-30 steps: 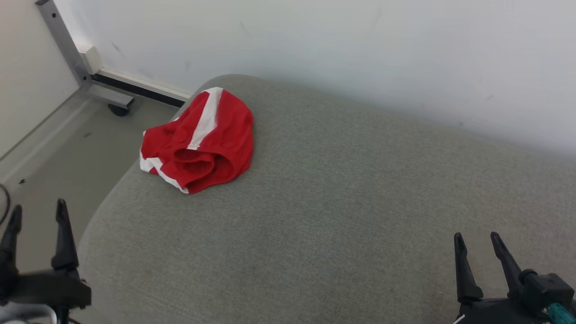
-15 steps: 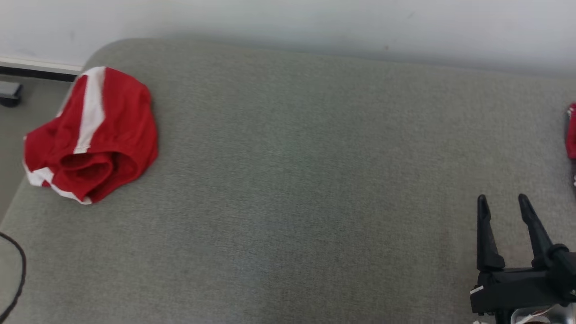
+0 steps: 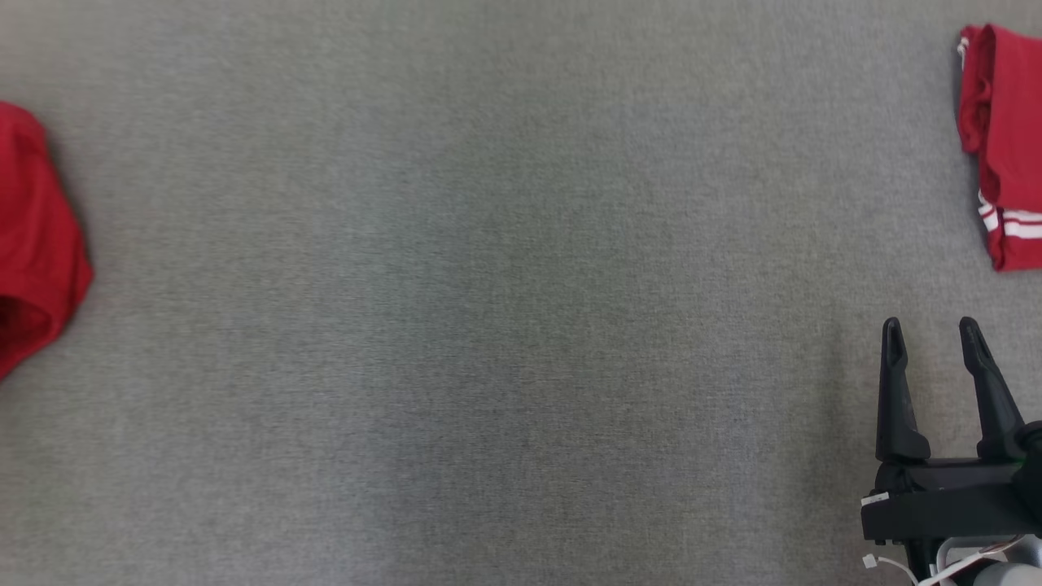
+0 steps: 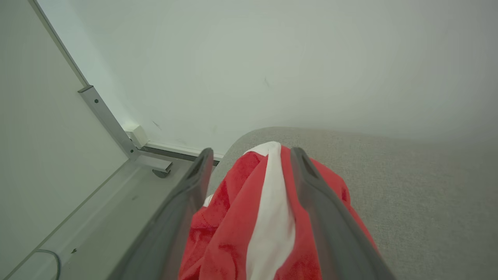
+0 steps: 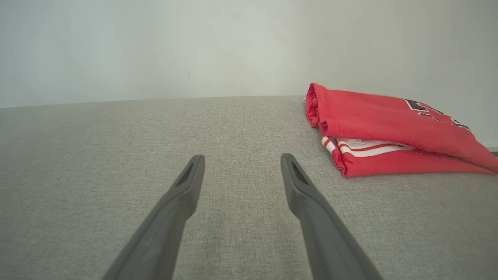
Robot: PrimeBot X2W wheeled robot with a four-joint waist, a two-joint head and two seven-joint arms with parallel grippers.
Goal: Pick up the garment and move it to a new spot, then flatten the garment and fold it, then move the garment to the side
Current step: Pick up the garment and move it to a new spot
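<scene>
Red crumpled garment point(image 3: 41, 236) sits at table point(image 3: 488, 325) left end. Left gripper point(image 4: 251, 152) aimed at it, right gripper point(image 3: 930, 325) well apart; both jaws wide, empty. Pinch thick bunched fold, lift clear.

Right tool point(image 3: 930, 332) pictured low at right of head view, fingers spread, pointed upward. Left tool point(image 4: 252, 154) shown with fingers likewise parted wide.

Left claw point(image 4: 251, 152), spread wide, points at crumpled red garment point(image 4: 229, 233) on grey cushion point(image 4: 408, 194).
</scene>
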